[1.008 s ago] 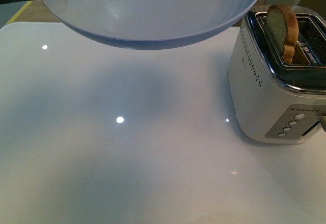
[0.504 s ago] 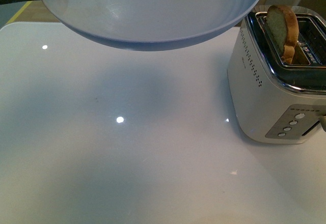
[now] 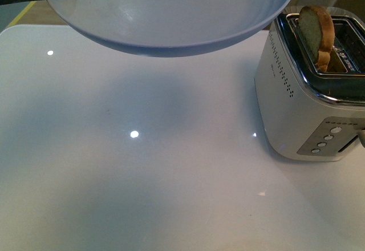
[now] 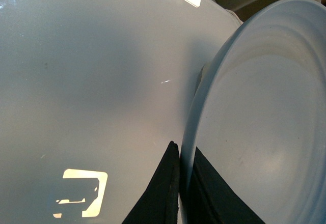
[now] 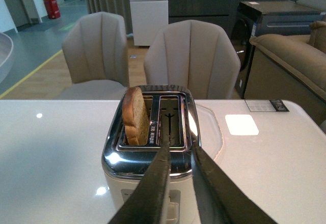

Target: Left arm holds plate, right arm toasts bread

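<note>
At the plate's edge, the left gripper point(image 4: 181, 159) is clamped on the rim, one black finger on each face. It holds the plate point(image 4: 265, 132) clear of the table point(image 3: 142, 194), tilted, its shadow lying on the surface below. The plate is round, shallow, smooth pale blue-grey, with faint rings inside its low rim, and nothing lies on it.

The right gripper point(image 5: 178, 150) hangs just over the toaster's near edge, its slim dark fingers slightly parted with nothing between them. Whether the tips touch the chrome I can't tell from here.

The toaster point(image 3: 296, 114) has a white body, a mirror-bright chrome top and a row of small round buttons point(image 3: 325, 140). The bread point(image 5: 135, 115) stands upright in the slot on the plate's side, rounded brown crust poking out. The table is glossy white, and two padded beige chairs point(image 5: 191, 56) stand behind it.
</note>
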`<state>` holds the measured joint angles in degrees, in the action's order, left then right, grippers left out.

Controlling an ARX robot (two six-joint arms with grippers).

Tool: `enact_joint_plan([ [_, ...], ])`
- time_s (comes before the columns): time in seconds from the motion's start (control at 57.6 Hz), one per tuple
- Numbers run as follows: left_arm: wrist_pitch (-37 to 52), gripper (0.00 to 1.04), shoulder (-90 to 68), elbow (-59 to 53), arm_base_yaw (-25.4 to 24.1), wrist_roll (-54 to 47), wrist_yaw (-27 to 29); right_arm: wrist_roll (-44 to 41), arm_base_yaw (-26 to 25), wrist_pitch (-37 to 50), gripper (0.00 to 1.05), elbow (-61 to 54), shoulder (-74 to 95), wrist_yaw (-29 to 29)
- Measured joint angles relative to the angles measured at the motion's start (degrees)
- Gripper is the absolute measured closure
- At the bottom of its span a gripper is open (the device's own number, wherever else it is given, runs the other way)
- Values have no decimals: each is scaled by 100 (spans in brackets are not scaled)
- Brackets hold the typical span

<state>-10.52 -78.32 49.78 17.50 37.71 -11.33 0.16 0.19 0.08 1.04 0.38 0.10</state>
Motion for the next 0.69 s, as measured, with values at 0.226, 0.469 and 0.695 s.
enact_joint_plan([
  [0.226,0,102,0,0,0,-11,-4,0,0,0,47,-2,-2,0],
  [0.469,0,102,0,0,0,-24,-11,2,0,0,8,0,-2,0],
  [0.695,-42,102,-4,7,-105,-175,-105,2,0,0,9,0,-2,0],
])
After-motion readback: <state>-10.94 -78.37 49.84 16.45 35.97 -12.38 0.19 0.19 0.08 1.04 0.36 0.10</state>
